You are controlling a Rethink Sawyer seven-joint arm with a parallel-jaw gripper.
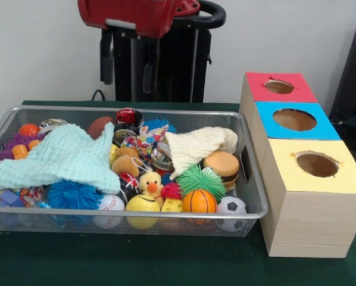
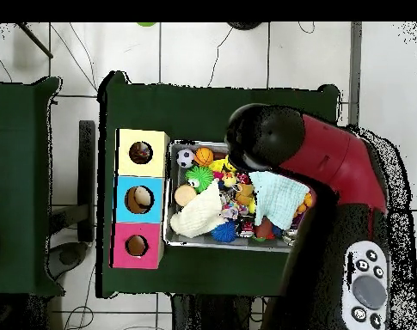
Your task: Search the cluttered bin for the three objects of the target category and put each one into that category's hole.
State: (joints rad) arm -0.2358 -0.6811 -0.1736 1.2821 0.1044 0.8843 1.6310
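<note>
Front view shows us one printed cloth (image 1: 143,142) mid-basket (image 1: 258,205), between the mint cloth (image 1: 65,156) and cream cloth (image 1: 199,146); we judge it light, limp, best pinched at a raised fold; the claw's state we cannot tell

Toy-crammed wire bin (image 1: 249,179) beside boxes (image 1: 297,179)

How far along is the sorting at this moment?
Nothing looks done: one printed cloth lies in the bin between the mint cloth and cream cloth; no others show. Nothing is in hand: the arm sits high and its gripper is hidden. The yellow hole shows no cloth. All three placements appear left.
</note>
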